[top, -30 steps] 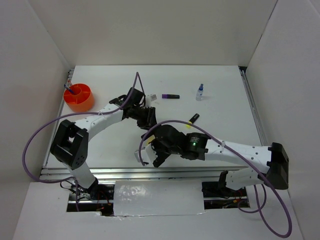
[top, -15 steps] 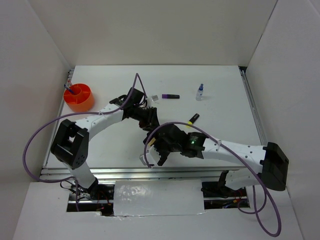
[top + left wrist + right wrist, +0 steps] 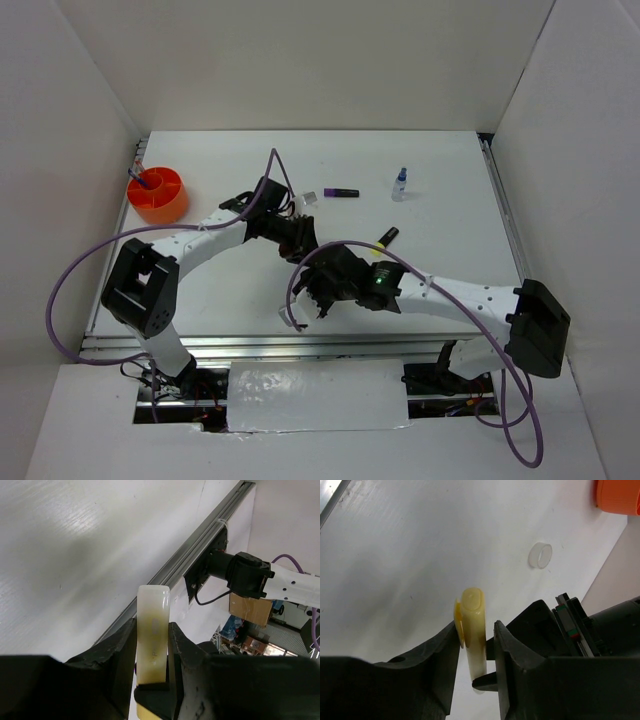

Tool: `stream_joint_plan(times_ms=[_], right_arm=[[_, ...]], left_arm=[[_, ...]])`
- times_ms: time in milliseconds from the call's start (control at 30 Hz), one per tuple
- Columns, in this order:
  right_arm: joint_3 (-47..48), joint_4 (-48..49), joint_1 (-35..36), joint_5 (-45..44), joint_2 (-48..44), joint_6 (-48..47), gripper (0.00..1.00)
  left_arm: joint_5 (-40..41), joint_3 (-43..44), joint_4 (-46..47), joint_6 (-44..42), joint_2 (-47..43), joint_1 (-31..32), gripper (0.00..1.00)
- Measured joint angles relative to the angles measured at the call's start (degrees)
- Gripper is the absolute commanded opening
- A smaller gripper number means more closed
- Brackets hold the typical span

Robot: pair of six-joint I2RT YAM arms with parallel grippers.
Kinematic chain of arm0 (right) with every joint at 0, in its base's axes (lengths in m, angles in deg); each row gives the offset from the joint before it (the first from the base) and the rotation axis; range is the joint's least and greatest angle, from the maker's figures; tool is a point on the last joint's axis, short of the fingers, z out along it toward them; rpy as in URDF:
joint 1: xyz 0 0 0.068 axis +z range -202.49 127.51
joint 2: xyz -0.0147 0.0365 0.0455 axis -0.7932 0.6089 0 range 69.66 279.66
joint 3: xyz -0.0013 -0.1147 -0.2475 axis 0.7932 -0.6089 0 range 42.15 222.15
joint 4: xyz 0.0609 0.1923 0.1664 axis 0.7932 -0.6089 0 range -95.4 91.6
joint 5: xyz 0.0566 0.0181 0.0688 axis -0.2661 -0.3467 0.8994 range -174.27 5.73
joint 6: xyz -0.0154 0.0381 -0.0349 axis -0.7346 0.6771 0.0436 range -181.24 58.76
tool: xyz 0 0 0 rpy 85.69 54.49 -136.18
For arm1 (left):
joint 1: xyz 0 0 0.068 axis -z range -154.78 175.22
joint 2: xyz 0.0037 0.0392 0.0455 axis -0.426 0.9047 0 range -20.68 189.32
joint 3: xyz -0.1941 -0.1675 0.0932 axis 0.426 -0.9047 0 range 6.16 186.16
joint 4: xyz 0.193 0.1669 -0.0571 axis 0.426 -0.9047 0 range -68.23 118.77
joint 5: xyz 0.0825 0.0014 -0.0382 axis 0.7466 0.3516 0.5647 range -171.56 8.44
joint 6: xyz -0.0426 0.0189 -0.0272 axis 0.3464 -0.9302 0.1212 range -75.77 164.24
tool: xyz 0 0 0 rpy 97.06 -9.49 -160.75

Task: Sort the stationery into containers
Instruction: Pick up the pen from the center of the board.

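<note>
Grip not yet shared: left pincer (image 3: 152, 632) pinches the pale yellow stick (image 3: 472, 611), right pincer is still closing around it (orange-red cup (image 3: 162, 208) at ten o'clock, well apart).

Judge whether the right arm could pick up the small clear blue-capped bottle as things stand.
Probably not yet: the jaws of the right arm are still closing on the pale yellow plastic stick, which the left arm already grips. The small clear blue-capped bottle itself stands unobstructed.
</note>
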Motion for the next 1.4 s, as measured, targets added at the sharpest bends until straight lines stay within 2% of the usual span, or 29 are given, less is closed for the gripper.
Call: stream_joint_plan(times_ms=[133, 200, 233, 300, 333, 433, 467, 567, 667, 800, 900, 1000, 1167, 1267, 1400], right_arm=[[-0.48, -0.02, -0.13, -0.31, 0.00, -0.28, 0.24], [-0.50, 0.07, -0.20, -0.37, 0.00, -0.33, 0.19], [-0.52, 0.04, -0.20, -0.42, 0.00, -0.33, 0.18], [-0.52, 0.15, -0.22, -0.63, -0.02, -0.22, 0.16], [-0.55, 0.09, -0.35, -0.72, -0.02, -0.11, 0.15], [-0.63, -0.07, -0.85, -1.33, -0.15, 0.15, 0.13], [-0.63, -0.07, -1.01, -1.51, -0.39, 0.37, 0.13], [-0.61, -0.46, -1.29, -1.60, -1.99, 2.08, 0.10], [0.37, -1.68, -1.70, -1.42, -4.17, 6.27, 0.02], [7.87, -4.48, -4.72, 0.13, -4.44, 18.29, 0.00], [17.25, -6.99, -8.98, 3.23, -3.69, 30.03, 0.00], [25.53, -7.74, -12.98, 7.39, -2.99, 41.24, 0.00], [28.26, -8.44, -14.67, 12.66, -3.10, 52.15, 0.00], [28.26, -10.27, -14.67, 15.61, -2.86, 55.65, 0.00], [28.28, -11.45, -14.53, 18.69, -2.56, 58.03, 0.00]], left_arm=[[-0.42, -0.26, 1.07, 0.15, -0.09, -0.20, 0.26], [-0.66, -0.70, 1.68, 0.28, -0.26, -0.46, 0.37], [-0.76, -0.87, 2.01, 0.44, -0.33, -0.63, 0.48], [-1.14, -1.38, 2.54, 0.94, -0.57, -0.92, 0.61], [-1.46, -1.73, 2.60, 1.33, -0.85, -1.18, 0.76], [-1.75, -3.08, 3.04, 1.51, -2.54, -2.38, 0.94], [-1.68, -3.37, 3.02, 1.27, -3.30, -2.91, 0.96], [-1.79, -3.39, 3.04, 1.01, -6.10, -6.08, 0.97], [-3.72, -3.32, 4.74, 1.20, -9.07, -13.77, 0.94], [-11.15, -5.88, 16.17, 3.10, -13.11, -29.24, 0.85], [-18.12, -8.46, 22.91, 2.47, -16.26, -34.60, 0.81], [-22.88, -8.41, 21.94, -5.01, -19.98, -33.66, 0.79], [-26.10, -7.98, 19.80, -15.93, -28.57, -27.69, 0.73], [-27.76, -6.73, 21.24, -18.23, -31.54, -24.59, 0.65], [-29.35, -5.97, 25.07, -18.34, -32.00, -23.02, 0.61]])
